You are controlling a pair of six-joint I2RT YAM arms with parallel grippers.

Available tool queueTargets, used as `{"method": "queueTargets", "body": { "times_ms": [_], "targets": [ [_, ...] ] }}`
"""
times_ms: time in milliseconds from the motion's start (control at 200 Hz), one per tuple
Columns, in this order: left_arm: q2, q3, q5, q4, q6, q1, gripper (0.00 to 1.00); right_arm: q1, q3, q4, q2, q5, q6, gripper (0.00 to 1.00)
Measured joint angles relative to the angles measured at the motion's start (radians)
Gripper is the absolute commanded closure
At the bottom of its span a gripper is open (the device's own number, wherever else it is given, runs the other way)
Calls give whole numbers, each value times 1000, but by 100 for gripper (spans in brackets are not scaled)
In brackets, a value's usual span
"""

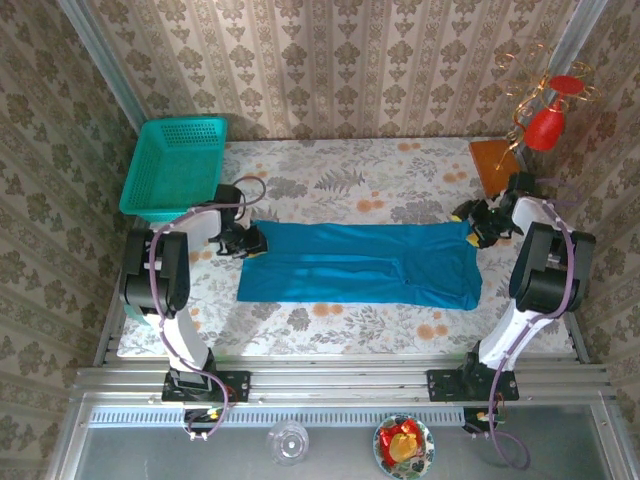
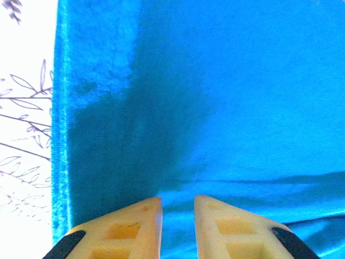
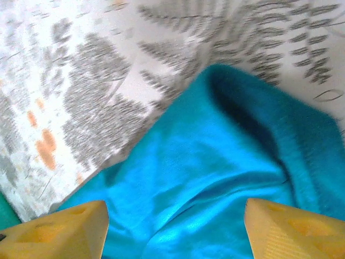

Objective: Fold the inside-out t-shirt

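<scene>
- The left pincer (image 2: 178,200) rests on the t-shirt (image 1: 360,265). The shirt's straight edge runs just to its left.
- Its fingers are close, with a thin gap. I cannot tell if they pinch cloth.
- The right pincer (image 3: 175,208) is spread wide over a bunched shirt corner.
- Bare flowery table (image 3: 81,81) lies ahead of it.

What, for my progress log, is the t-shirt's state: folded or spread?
Partly folded: the t-shirt lies as a long band across the table, no sleeves sticking out, a layer edge along it.
</scene>
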Motion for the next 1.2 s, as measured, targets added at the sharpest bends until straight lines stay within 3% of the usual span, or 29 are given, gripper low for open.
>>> {"method": "queueTargets", "body": {
  "times_ms": [230,535,880,1050,1200],
  "targets": [
    [0,99,-14,-45,2,-42,81,206,-72,-23,-141,-9,-6,33],
    [22,68,-26,-51,5,-62,84,480,-225,2,-149,-76,45,36],
    [21,37,-41,-49,4,-51,83,483,-325,56,-117,-81,83,38],
    [-11,37,-40,-48,5,-51,83,473,-252,-42,-179,5,42,37],
    [-26,32,10,-22,5,-52,83,388,-173,-116,-245,85,-27,37]
  ]
}}
